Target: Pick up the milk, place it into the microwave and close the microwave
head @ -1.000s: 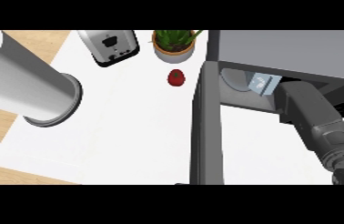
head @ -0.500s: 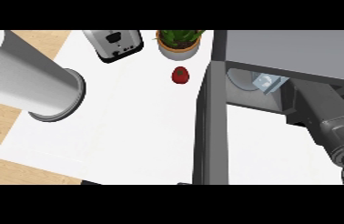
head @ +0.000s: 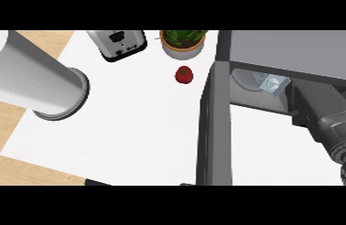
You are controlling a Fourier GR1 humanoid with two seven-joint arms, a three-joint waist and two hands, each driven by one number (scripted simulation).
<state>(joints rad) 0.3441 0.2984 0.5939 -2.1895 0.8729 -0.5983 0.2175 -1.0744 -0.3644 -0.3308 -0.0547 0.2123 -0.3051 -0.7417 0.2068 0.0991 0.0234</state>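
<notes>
The milk (head: 273, 83), a small pale carton, stands inside the open microwave (head: 283, 50) at the right, beside its round glass plate (head: 245, 80). My right hand (head: 305, 103) reaches into the cavity and its dark bulk lies right against the carton. The grip itself is hidden. The microwave door (head: 215, 128) hangs open, edge-on, running down the middle of the view. A thick grey cylinder stands on the counter at the left side.
A silver toaster (head: 120, 43) and a potted plant (head: 182, 41) stand at the back of the white counter (head: 128, 128). A red tomato-like fruit (head: 184, 75) lies just left of the door. Wooden floor shows at the left.
Everything has drifted slightly to the right in the view. The right arm has stayed in the microwave against the milk.
</notes>
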